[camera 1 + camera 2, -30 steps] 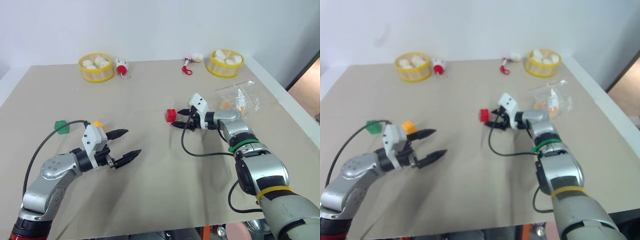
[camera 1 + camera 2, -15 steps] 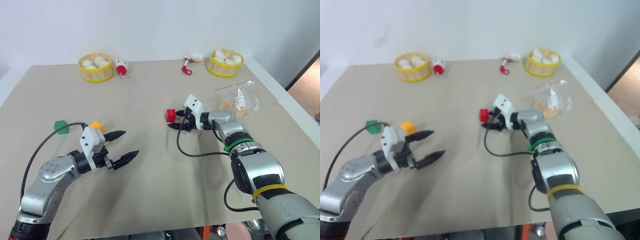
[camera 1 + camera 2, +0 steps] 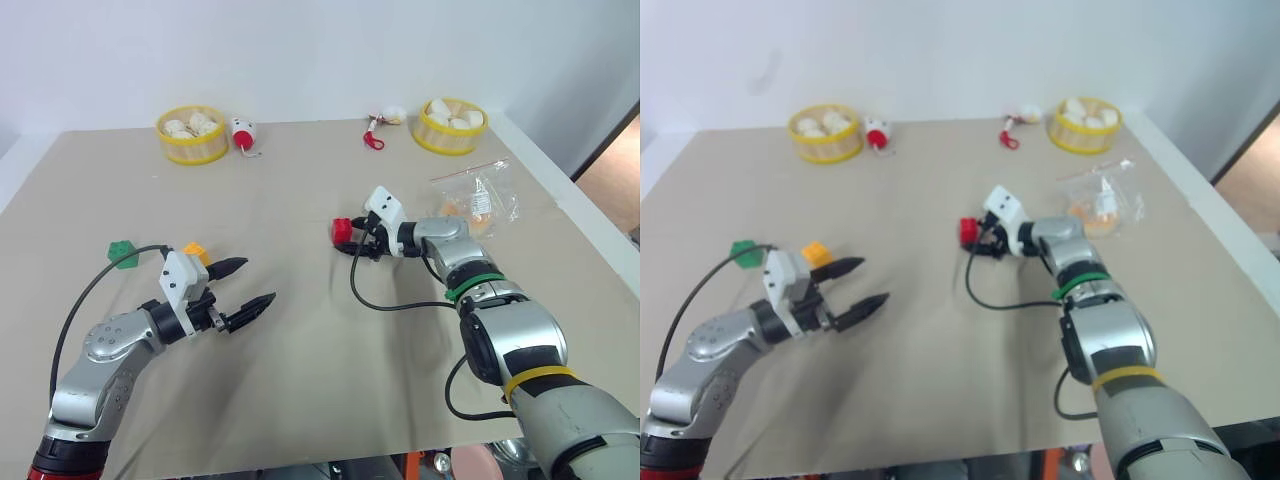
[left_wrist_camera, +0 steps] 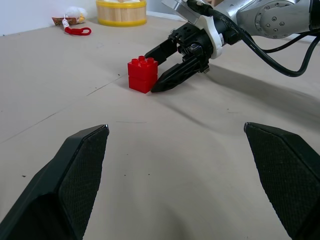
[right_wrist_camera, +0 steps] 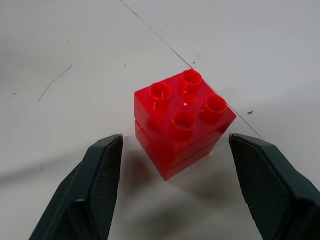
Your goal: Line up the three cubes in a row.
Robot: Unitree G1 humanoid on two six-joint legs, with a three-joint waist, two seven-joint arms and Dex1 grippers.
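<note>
The red cube (image 5: 182,122) is a glossy toy brick with four round studs on top, standing upright near the middle of the tan worktop (image 3: 330,400). The green cube (image 3: 123,254) and the yellow-orange cube (image 3: 196,252) sit well to the left, near each other but apart. The right hand (image 3: 352,240) reaches forward and leftward, tilted down, its fingers parted on either side of the red cube without gripping it. The left hand (image 3: 251,285) hovers level, wide open and empty, just beside the yellow-orange cube.
</note>
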